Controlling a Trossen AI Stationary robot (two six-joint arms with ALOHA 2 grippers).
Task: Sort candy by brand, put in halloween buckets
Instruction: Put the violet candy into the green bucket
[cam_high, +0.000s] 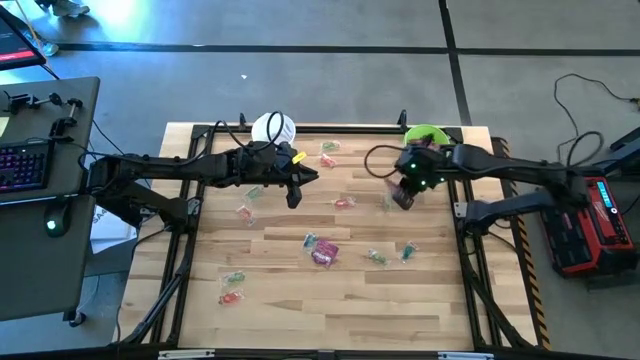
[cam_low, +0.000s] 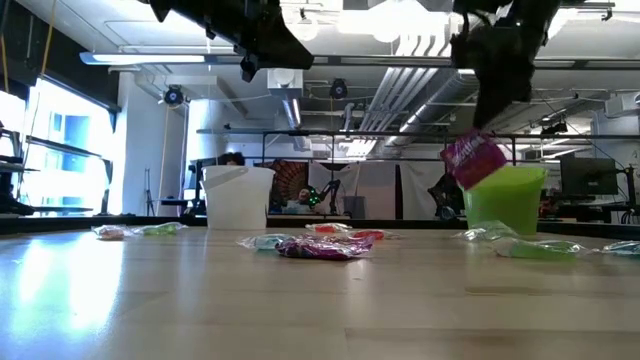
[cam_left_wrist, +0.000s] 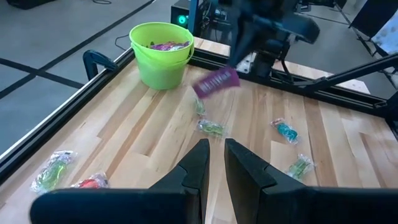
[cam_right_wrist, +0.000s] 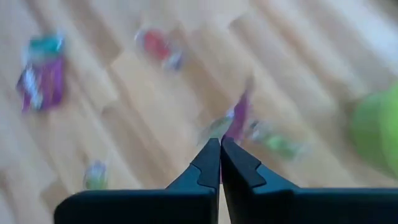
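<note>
**Magenta packet held up beside the green bucket**

The right gripper (cam_high: 403, 198) is clamped on a magenta packet (cam_low: 472, 158), lifted off the counter (cam_high: 280, 290) just beside the green bucket (cam_high: 424, 134) at the far edge. The left gripper (cam_high: 294, 196), nearly closed and empty, hangs near the white bucket (cam_high: 273, 128). More candy (cam_high: 322, 250) lies scattered mid-counter.
</note>
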